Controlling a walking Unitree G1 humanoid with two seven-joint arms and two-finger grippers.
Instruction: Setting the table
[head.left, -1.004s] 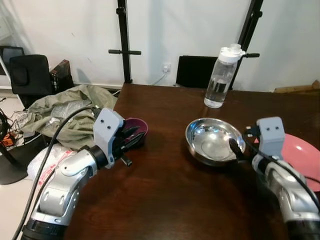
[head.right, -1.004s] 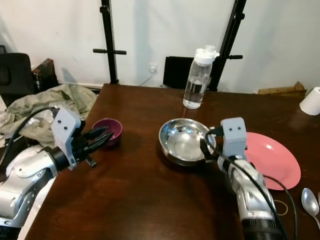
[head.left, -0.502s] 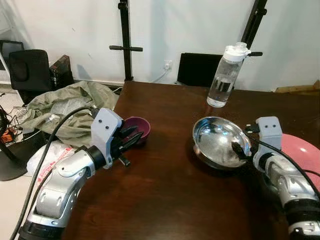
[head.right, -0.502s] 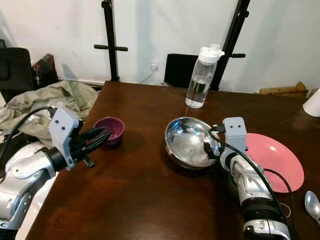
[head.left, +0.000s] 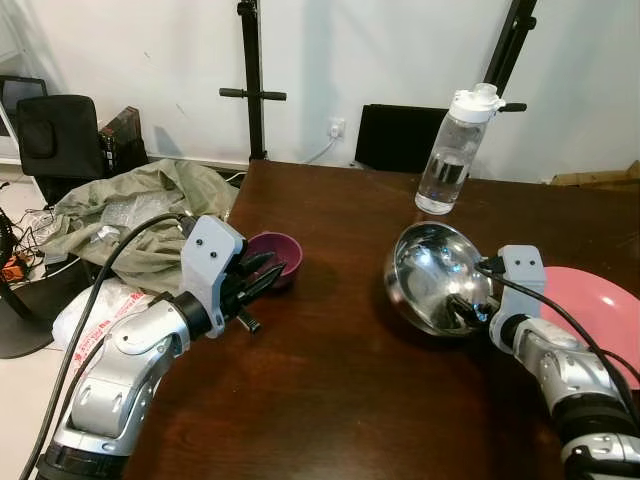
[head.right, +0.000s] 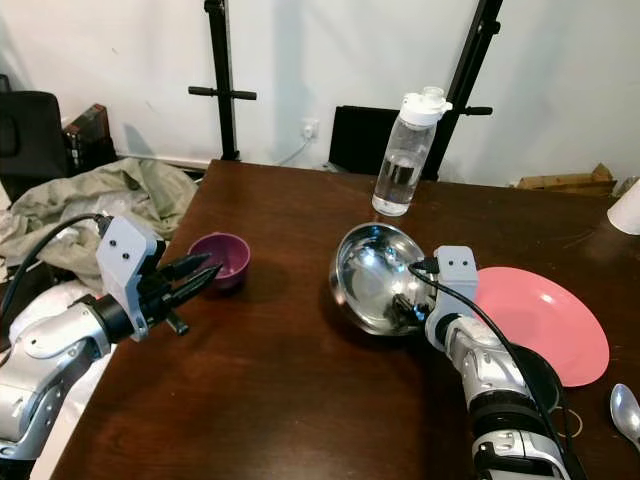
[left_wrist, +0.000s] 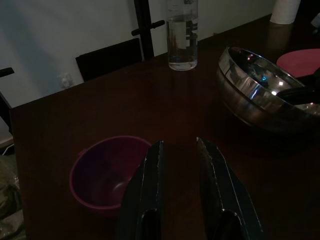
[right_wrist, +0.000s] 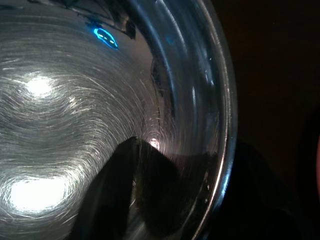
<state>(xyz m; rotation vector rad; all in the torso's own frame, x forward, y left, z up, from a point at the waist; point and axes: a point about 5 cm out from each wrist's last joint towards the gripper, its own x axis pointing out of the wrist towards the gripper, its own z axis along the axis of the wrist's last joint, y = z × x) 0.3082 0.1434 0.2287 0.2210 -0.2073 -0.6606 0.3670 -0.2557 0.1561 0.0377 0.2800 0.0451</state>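
Steel round bowl (head.right: 375, 275) tilted, rim pinched in right fingers (head.right: 403, 308) for lifting; left fingers (head.right: 195, 279) slightly parted, empty, beside small purple cup (head.right: 221, 258).

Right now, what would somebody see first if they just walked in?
Probably the shiny metal bowl in the middle of the dark table, tipped up on its side with the right gripper pinching its rim. Next, the bright pink plate lying flat to its right, and the small purple cup near the table's left edge, just ahead of the left gripper.
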